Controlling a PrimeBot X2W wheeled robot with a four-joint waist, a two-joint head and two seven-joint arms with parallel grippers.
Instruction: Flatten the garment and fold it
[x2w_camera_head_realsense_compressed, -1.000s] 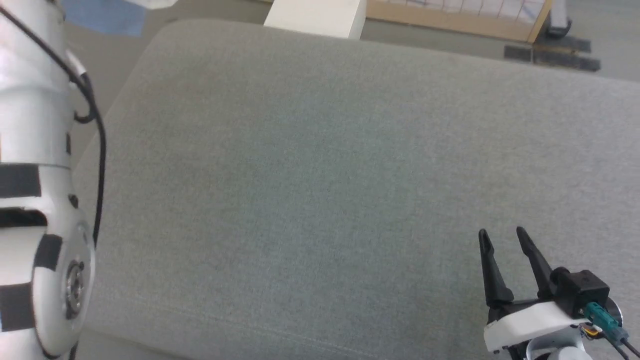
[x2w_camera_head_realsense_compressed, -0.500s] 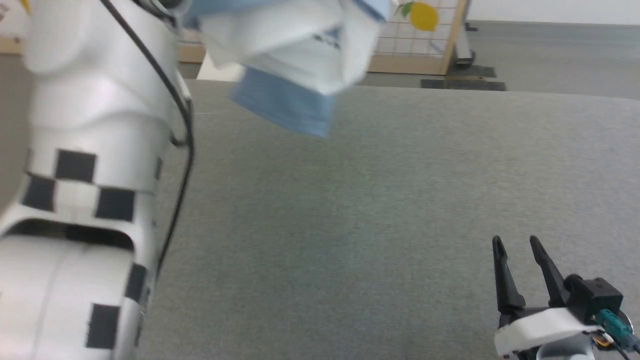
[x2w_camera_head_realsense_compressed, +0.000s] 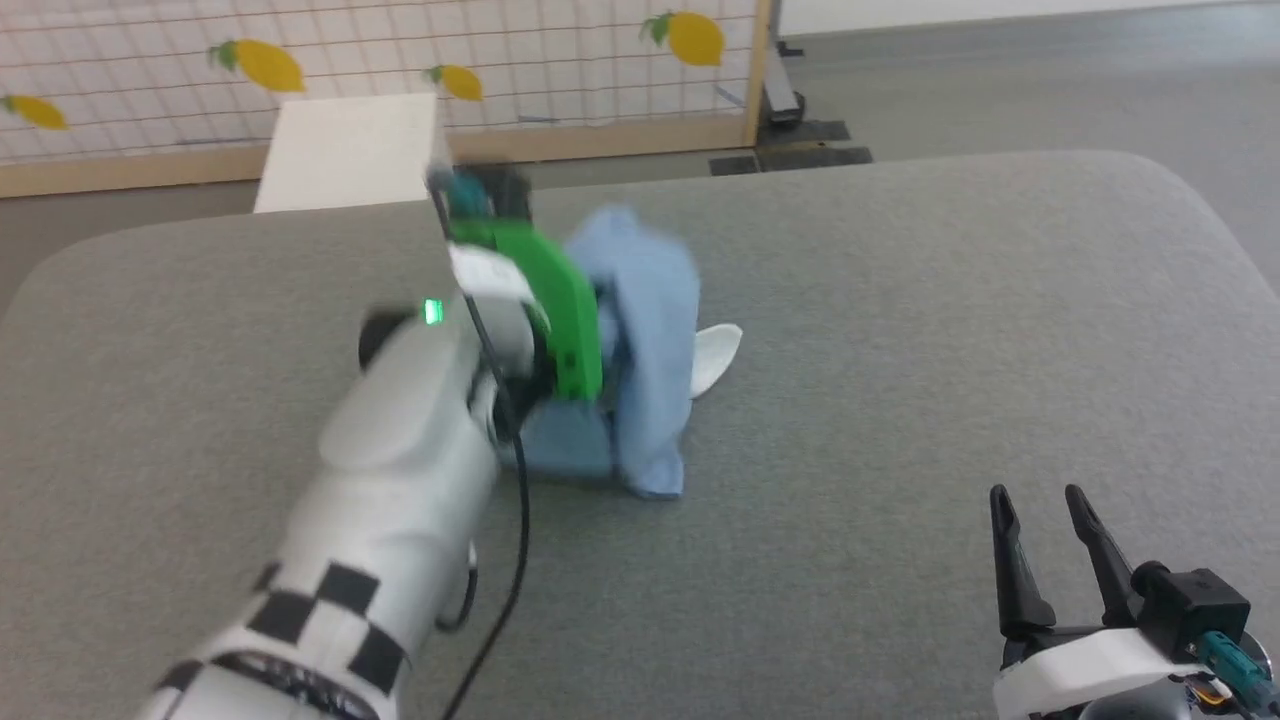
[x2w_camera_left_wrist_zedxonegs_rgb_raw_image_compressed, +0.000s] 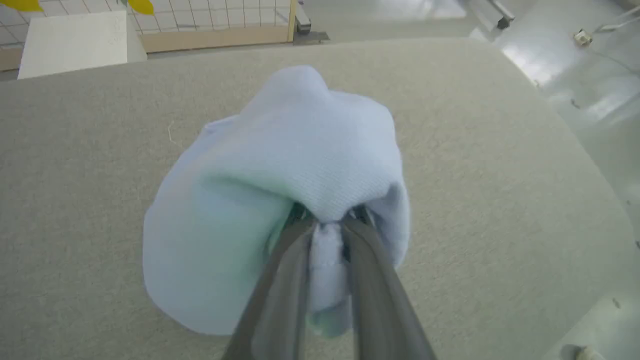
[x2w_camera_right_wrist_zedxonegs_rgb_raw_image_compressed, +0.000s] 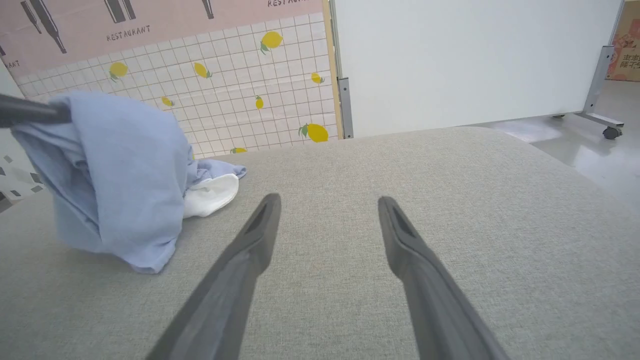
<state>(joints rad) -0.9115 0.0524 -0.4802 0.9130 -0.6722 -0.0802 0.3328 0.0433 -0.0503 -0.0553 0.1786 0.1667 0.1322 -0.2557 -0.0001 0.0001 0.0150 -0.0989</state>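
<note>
Grey cushion (x2w_camera_head_realsense_compressed: 900, 330) bears the garment (x2w_camera_head_realsense_compressed: 650, 330), hanging upright from left claw (x2w_camera_left_wrist_zedxonegs_rgb_raw_image_compressed: 327, 220)

Light blue polo shirt (x2w_camera_head_realsense_compressed: 650, 330) with white collar (x2w_camera_head_realsense_compressed: 715, 355); grey fabric surface (x2w_camera_head_realsense_compressed: 900, 350); white grid-patterned screen (x2w_camera_head_realsense_compressed: 150, 60) dotted with yellow lemons (x2w_camera_head_realsense_compressed: 695, 38); black-and-white checkered forearm (x2w_camera_head_realsense_compressed: 330, 610); bright green bracket (x2w_camera_head_realsense_compressed: 565, 310).

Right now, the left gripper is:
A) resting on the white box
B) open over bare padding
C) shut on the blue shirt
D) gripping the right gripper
C: in the left wrist view, the left gripper has both fingers pinched on a fold of the blue shirt, and the rest of the cloth bunches around them.
</note>
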